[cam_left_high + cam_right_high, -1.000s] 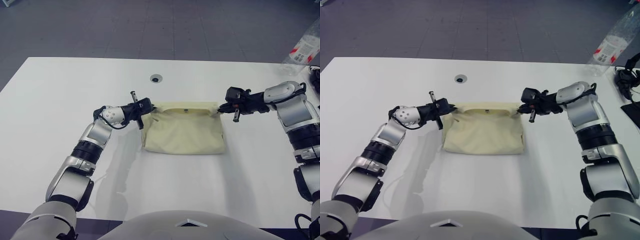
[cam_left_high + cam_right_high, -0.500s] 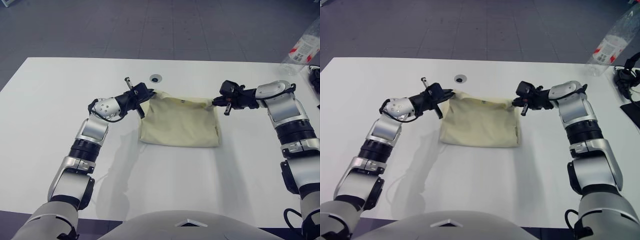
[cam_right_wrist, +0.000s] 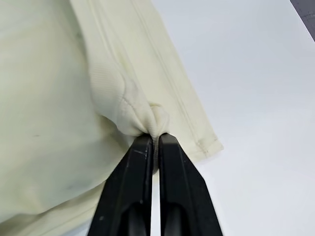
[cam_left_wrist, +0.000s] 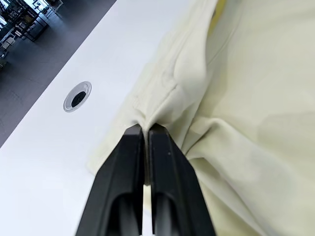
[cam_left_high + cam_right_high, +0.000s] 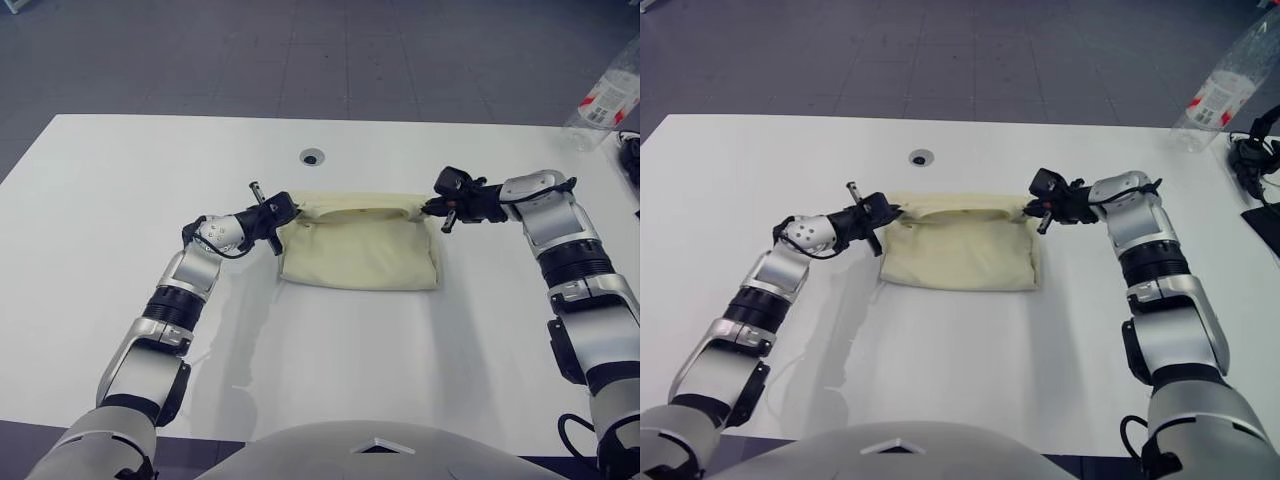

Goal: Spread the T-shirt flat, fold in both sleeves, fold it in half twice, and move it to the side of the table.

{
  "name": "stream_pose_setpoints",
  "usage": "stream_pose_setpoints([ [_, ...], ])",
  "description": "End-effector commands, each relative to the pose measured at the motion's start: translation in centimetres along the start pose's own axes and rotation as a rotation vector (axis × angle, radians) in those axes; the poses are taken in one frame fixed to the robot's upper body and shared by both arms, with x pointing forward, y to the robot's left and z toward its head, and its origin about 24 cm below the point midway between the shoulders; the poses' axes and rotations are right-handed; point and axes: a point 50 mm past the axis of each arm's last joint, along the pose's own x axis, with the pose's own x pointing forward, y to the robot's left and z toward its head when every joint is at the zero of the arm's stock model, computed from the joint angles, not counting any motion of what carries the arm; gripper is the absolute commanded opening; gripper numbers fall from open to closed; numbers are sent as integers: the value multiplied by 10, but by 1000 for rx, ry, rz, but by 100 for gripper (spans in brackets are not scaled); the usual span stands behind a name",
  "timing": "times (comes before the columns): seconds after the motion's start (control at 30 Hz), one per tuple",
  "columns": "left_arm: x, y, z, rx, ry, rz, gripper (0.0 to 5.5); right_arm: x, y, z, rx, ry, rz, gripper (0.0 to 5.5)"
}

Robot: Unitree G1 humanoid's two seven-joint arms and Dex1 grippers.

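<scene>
With the left gripper (image 5: 286, 211) and right gripper (image 5: 431, 208) fingers clamped on the T-shirt's (image 5: 360, 256) 2 far corners, best to lay them evenly down at the far edge.

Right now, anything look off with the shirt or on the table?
Nothing spilled or damaged. The one odd spot is the far edge of the folded T-shirt. It is bunched where the left gripper and right gripper pinch its corners, and the top layer sags in a loose roll between them instead of lying flat.

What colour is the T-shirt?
The T-shirt is plain pale yellow, no pattern; the left wrist view shows it best.
</scene>
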Motion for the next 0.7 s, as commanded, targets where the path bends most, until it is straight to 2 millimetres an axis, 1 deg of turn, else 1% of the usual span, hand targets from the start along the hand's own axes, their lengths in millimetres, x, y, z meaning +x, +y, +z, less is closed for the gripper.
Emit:
stream_pose_setpoints([
  [0.03, 9, 2, 5, 13, 6, 53, 37, 8, -1, -6, 44, 53, -63, 70],
  [0.1, 12, 3, 10, 3, -15, 99, 66, 13, 1, -10, 72, 51, -81, 97],
  [0.13, 13, 6, 15, -7, -36, 137, 90, 15, 1, -11, 96, 44, -100, 121],
  [0.23, 16, 19, 31, -35, -106, 239, 133, 18, -1, -14, 163, 15, -162, 163],
  [0.27, 16, 21, 35, -40, -119, 260, 157, 19, -1, -14, 195, 6, -175, 185],
  [0.33, 16, 26, 40, -50, -148, 297, 183, 19, -2, -16, 229, -3, -208, 210],
  [0.43, 14, 32, 42, -73, -161, 353, 241, 14, -7, -17, 233, -23, -255, 266],
  [0.47, 13, 34, 41, -81, -161, 378, 249, 11, -9, -15, 230, -36, -271, 274],
  [0.57, 10, 39, 38, -92, -158, 445, 302, 4, -14, -8, 224, -77, -299, 324],
  [0.7, 7, 37, 33, -92, -147, 449, 377, -4, -18, 3, 207, -134, -325, 395],
])
